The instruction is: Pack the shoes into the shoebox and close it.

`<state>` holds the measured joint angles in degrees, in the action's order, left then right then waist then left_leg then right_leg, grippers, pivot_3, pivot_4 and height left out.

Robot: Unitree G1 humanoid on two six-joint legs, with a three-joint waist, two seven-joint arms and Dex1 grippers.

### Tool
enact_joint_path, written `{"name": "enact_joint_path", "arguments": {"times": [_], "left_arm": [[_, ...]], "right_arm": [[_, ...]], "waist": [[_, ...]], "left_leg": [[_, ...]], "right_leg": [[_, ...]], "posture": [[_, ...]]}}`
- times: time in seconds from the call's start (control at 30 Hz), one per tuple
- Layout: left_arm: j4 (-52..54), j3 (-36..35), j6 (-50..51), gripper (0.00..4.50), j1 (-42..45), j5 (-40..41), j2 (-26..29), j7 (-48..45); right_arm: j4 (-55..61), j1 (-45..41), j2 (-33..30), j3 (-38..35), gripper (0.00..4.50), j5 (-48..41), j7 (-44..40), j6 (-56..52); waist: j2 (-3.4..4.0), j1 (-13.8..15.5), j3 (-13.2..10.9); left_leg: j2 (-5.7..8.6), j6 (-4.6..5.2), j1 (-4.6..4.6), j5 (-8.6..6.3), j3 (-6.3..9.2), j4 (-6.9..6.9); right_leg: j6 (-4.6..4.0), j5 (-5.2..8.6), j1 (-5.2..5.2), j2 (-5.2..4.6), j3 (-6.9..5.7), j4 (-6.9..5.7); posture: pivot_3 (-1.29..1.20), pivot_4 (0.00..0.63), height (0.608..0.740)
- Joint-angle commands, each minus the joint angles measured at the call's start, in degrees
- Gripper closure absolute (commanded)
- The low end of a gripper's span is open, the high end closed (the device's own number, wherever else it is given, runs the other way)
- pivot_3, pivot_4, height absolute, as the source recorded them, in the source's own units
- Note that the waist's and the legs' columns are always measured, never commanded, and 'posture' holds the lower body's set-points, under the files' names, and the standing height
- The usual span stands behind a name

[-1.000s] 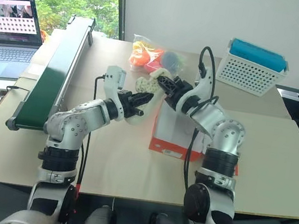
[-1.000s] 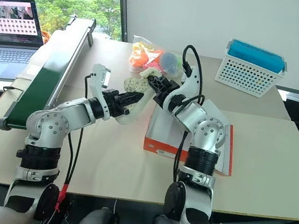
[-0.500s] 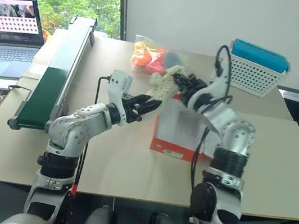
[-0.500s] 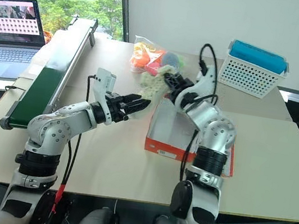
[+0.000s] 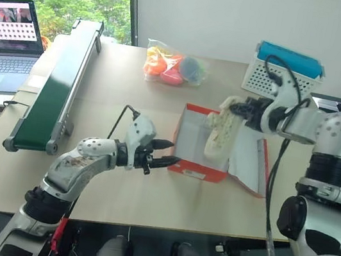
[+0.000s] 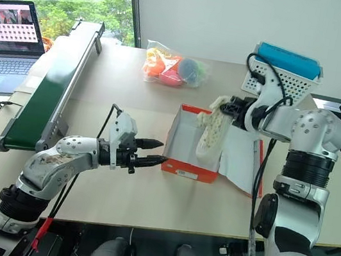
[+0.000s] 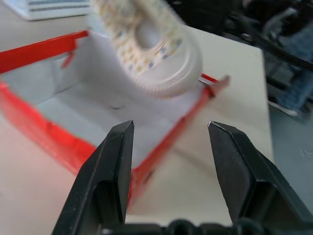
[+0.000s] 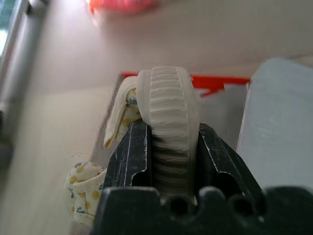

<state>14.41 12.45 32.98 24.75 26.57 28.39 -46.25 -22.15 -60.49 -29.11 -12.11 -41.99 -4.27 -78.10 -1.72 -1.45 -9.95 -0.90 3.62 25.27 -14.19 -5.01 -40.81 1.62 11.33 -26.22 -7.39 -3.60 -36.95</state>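
Note:
The red shoebox (image 5: 196,170) stands open in the middle of the table, white inside, with its lid (image 5: 247,163) lying flat to the right. A cream perforated shoe (image 5: 220,134) hangs toe-down over the box's right half. My right gripper (image 5: 241,109) is shut on its ribbed heel end (image 8: 168,93). My left gripper (image 5: 167,154) is open and empty, level with the table, just left of the box's front left corner. In the left wrist view its fingers (image 7: 115,161) frame the box corner, with the shoe (image 7: 151,44) beyond.
A white lattice basket (image 5: 280,80) holding something blue stands at the back right. A clear bag of colourful toys (image 5: 170,67) lies behind the box. A long green conveyor (image 5: 60,84) runs along the left, with a laptop (image 5: 8,44) beyond it.
My left gripper has opened, let go of the shoe and drawn back and down toward the box's front corner. My right gripper has carried the shoe to the right, over the open box.

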Motion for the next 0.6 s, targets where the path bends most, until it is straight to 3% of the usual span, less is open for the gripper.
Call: {"name": "enact_joint_path", "arguments": {"times": [0.03, 0.17, 0.33, 0.57, 0.6], "left_arm": [[0.41, 0.40, -2.69, 1.93, 0.50, -1.42, -0.23, -1.72], [0.76, 0.29, -2.55, 1.93, 0.51, -1.53, -1.63, -1.61], [2.59, 0.11, -1.31, 1.93, -0.52, -1.73, -2.73, -0.41], [4.24, -0.95, 0.29, 1.93, -0.68, -1.23, -2.88, 1.01], [4.39, -1.06, 0.40, 1.87, -0.72, -1.17, -2.82, 1.05]], "right_arm": [[-1.49, -2.01, -3.38, 6.56, 3.67, 5.23, -6.95, 2.64], [-5.79, -1.73, -4.66, 15.79, 3.67, 12.37, -14.88, 8.24], [-11.20, -2.18, -3.61, 22.09, 3.67, 19.02, -21.73, 13.91], [-17.03, -1.53, -2.08, 25.02, 3.67, 26.28, -25.59, 19.84], [-17.68, -1.47, -1.86, 24.69, 3.25, 26.88, -25.57, 20.09]], "waist": [[0.00, 0.39, 0.00], [0.00, 0.80, 0.00], [0.00, 0.76, 0.00], [0.00, 0.81, 0.00], [0.00, 0.83, 0.01]], "left_leg": [[0.00, 0.01, 0.02, -0.01, 0.00, 0.00], [0.02, 0.04, 0.06, -0.02, 0.01, -0.03], [0.02, 0.06, 0.04, -0.03, 0.02, -0.06], [0.02, 0.03, 0.02, -0.01, 0.05, -0.11], [0.01, 0.03, 0.01, -0.01, 0.07, -0.12]], "right_leg": [[0.01, 0.00, 0.00, 0.00, -0.01, 0.01], [0.03, 0.01, 0.01, -0.03, -0.04, 0.08], [0.05, 0.00, 0.03, -0.03, -0.05, 0.07], [0.05, 0.00, 0.08, -0.04, -0.08, 0.03], [0.05, 0.00, 0.09, -0.03, -0.09, 0.02]], "posture": [[0.00, 0.150, 0.699], [0.00, 0.150, 0.699], [0.00, 0.150, 0.699], [0.00, 0.150, 0.699], [0.00, 0.150, 0.699]]}}
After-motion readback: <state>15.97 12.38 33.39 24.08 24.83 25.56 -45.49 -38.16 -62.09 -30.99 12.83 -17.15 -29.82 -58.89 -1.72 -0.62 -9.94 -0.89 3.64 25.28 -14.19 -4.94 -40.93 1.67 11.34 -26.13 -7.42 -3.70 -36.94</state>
